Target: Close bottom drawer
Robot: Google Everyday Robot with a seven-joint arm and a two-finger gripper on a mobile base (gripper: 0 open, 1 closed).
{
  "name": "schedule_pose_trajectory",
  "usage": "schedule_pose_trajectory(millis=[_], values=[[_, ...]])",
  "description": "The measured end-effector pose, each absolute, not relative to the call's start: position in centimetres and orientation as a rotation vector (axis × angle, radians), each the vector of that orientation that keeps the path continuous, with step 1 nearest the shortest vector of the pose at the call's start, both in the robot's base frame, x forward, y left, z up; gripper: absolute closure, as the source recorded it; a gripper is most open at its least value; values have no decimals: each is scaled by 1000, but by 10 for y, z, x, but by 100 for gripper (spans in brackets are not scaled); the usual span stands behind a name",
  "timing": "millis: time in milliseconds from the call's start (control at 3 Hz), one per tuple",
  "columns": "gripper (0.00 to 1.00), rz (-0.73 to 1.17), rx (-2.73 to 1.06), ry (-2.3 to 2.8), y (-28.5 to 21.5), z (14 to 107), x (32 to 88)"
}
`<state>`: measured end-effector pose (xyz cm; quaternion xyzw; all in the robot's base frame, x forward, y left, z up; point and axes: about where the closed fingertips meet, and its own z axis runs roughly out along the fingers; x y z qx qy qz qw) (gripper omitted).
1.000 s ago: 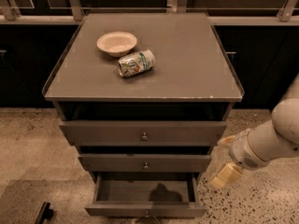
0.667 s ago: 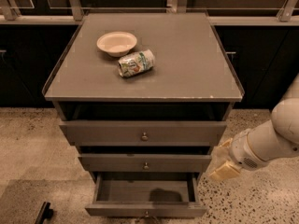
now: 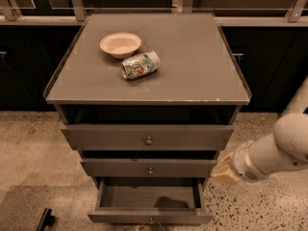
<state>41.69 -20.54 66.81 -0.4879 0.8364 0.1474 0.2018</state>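
Observation:
The bottom drawer (image 3: 149, 216) is the lowest of three grey-brown drawers and stands pulled out. Its empty inside shows, and its small knob sits at the frame's bottom edge. The middle drawer (image 3: 150, 168) and the top drawer (image 3: 148, 137) above it stick out only slightly. My gripper (image 3: 223, 172) is on the white arm that comes in from the right. It sits beside the cabinet's right front corner, level with the middle drawer and above the bottom drawer's right side. It touches no knob.
On the cabinet top (image 3: 192, 66) lie a cream bowl (image 3: 120, 44) and a can (image 3: 140, 64) on its side. Dark cabinets line the back wall. The floor (image 3: 29, 148) is speckled, and a dark object (image 3: 44, 219) lies at the lower left.
The arm has drawn its gripper slightly left, closer to the cabinet's right front corner. The drawers, bowl and can have not moved.

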Motion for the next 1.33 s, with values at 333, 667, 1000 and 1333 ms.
schedule_pose_trajectory(millis=[333, 667, 1000, 1333], values=[[100, 569, -1282, 2319, -169, 581, 405], [100, 654, -1172, 2297, -144, 506, 413], [100, 725, -1102, 2313, -128, 435, 427], [100, 847, -1031, 2364, -115, 364, 425]])
